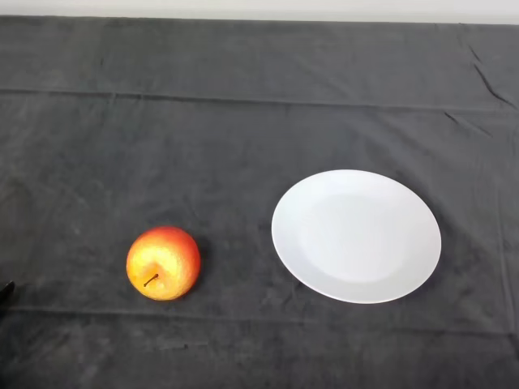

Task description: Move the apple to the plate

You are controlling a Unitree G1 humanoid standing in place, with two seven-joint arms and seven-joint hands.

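Note:
A red and yellow apple rests on the dark cloth at the lower left, its stem facing me. A round white plate lies to its right with nothing on it, about a hand's width of cloth between them. Only a small black tip of my left hand shows at the far left edge, well left of the apple and not touching it. The remainder of the hand is out of the picture.
The dark cloth covers the whole table, with a few creases at the back right. The table's far edge runs along the top of the view against a pale wall.

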